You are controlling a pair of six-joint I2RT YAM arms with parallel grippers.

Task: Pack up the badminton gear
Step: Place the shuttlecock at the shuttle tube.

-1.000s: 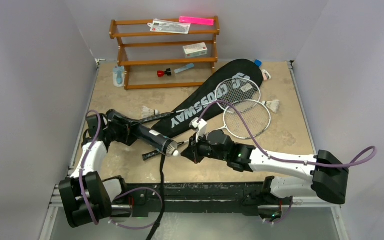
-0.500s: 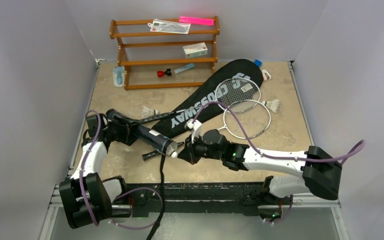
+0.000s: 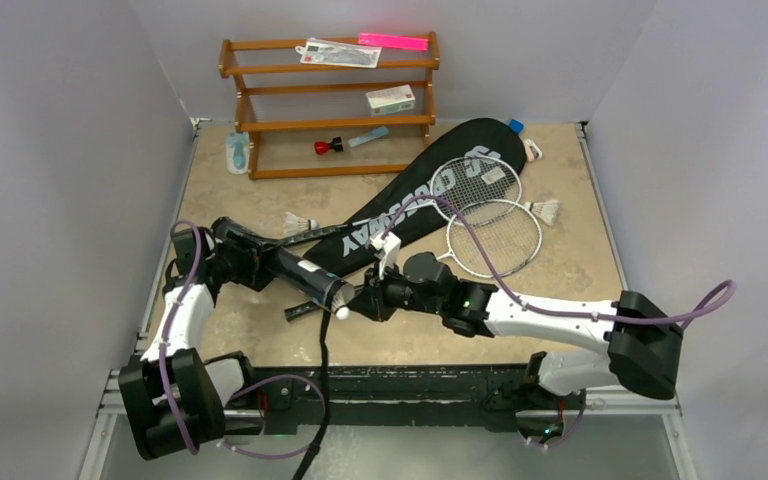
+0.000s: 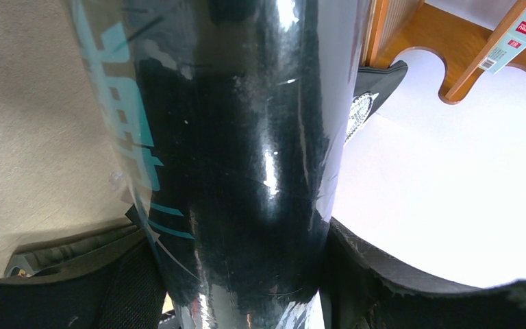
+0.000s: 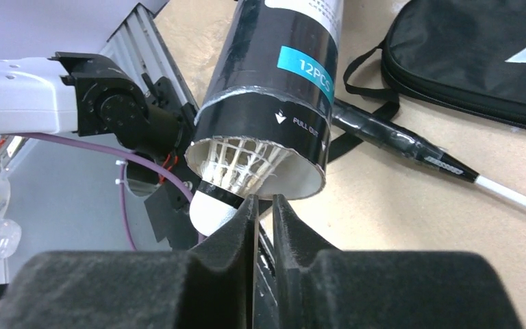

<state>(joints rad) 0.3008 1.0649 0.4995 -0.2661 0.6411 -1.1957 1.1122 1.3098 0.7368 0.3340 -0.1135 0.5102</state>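
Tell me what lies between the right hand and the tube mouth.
A white shuttlecock, half inside the tube, cork out; the right wrist view shows it.

The tan table (image 3: 580, 275) is occupied at the back by a wooden rack (image 3: 335, 123). A black CROSSWAY bag (image 3: 400, 210) is laid diagonally mid-table, one racket (image 3: 477, 185) partly on it, a second racket (image 3: 493, 238) overlapping. One shuttlecock (image 3: 301, 221) is seen left of the bag, another shuttlecock (image 3: 545, 210) beside the rackets.

tube (image 5: 267, 75) glossy black, teal label and lettering. shuttlecock (image 5: 236, 168) white, black band at cork. bag (image 3: 430, 190) black, white letters. rackets (image 3: 493, 238) silver, white string grid. worktop (image 3: 570, 270) mottled beige.
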